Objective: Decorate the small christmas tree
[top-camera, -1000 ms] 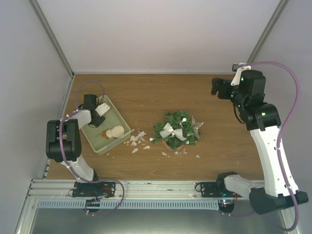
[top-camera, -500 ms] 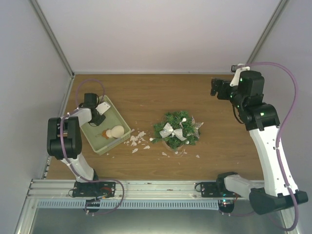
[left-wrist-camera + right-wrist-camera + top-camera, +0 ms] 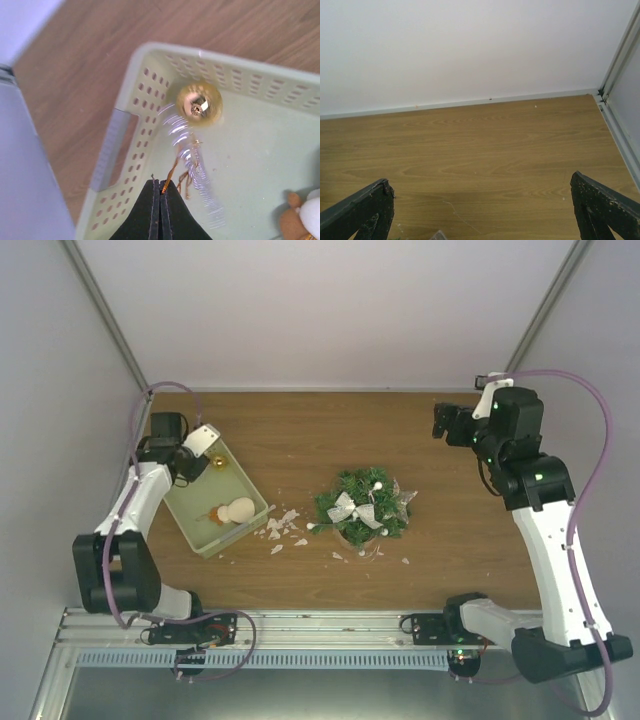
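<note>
Aluminium rail (image 3: 300, 625) along the near edge carries the bases of both arms. Beyond it lies a brown wooden bench (image 3: 300, 440) enclosed by pale walls.

Seen from above, the small christmas tree (image 3: 360, 505) sits near the middle of the bench, slightly right of centre. It has dark green branches, a silver bow (image 3: 352, 510) and a few small white balls. White scraps (image 3: 283, 525) are scattered on the wood just left of it.

Further left is a pale green perforated tray (image 3: 240, 532), set at an angle. A cream and brown figure (image 3: 235, 510) lies at its near end.

Over the tray's far end, the left tool (image 3: 200, 445) is clenched. The left wrist view shows its black fingers (image 3: 150, 210) pressed together on a thin golden thread (image 3: 172, 175). A clear twisted ornament (image 3: 199, 103) hangs from that thread, close to the tray's holed wall (image 3: 150, 85).

At the far right, well apart from the tree, the right tool (image 3: 440, 420) is held above the bench with its jaws spread wide, grasping nothing. Its wrist view shows only bare wood and the far wall between them.
</note>
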Robot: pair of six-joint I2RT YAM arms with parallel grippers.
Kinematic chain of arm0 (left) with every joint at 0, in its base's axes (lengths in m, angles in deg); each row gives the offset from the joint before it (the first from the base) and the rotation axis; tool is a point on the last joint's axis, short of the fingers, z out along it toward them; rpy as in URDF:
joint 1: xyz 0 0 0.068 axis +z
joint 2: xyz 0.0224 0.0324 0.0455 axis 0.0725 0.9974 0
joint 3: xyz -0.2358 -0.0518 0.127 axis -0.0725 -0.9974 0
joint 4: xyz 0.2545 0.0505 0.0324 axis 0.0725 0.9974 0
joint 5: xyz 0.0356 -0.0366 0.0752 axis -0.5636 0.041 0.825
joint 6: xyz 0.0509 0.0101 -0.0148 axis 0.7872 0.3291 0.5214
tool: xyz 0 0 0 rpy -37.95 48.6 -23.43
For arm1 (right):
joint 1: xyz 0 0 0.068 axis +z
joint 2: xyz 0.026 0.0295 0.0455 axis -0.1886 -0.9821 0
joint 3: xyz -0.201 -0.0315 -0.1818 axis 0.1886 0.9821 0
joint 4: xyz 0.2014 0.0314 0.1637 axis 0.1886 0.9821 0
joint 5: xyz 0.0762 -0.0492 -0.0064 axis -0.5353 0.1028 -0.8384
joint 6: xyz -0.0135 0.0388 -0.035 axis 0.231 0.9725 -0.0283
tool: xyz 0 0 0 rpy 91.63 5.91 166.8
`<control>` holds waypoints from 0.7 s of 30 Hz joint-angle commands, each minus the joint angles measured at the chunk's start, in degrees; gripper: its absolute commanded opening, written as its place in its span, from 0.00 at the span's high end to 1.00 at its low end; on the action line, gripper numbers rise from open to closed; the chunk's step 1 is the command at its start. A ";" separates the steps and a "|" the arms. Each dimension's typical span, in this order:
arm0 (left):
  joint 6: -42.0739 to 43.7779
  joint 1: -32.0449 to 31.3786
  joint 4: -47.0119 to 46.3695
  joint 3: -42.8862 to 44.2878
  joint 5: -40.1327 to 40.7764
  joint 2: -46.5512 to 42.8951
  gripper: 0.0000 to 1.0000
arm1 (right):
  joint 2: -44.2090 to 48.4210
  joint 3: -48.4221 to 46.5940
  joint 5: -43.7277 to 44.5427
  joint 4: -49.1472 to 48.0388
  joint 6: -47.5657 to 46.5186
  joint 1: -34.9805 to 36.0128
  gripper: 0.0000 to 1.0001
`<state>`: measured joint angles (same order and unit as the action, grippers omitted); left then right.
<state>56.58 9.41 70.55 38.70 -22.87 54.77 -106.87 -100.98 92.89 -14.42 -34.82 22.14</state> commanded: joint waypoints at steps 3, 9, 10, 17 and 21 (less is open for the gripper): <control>-0.35 0.27 8.64 5.75 -5.08 -5.97 1.00 | 1.18 -0.27 -1.11 -1.84 -0.36 -0.54 0.05; -1.57 -0.53 15.32 14.21 -13.63 -7.88 1.00 | 2.66 0.01 -5.54 -2.92 -2.81 -0.52 0.05; -1.91 -1.21 16.26 15.85 -14.91 -8.05 1.00 | 2.80 -0.18 -5.67 -2.73 -3.48 -0.54 0.05; -3.53 -6.46 19.10 22.34 -17.81 -7.91 1.00 | 3.88 -1.07 -7.28 -0.43 -5.60 -0.50 0.05; -2.52 -6.57 18.97 18.98 -14.37 -8.79 1.00 | 4.51 -0.24 -8.27 0.05 -5.53 -0.54 0.05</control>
<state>54.17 3.14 88.27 60.01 -38.26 47.27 -103.48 -101.07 86.23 -15.01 -39.09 22.09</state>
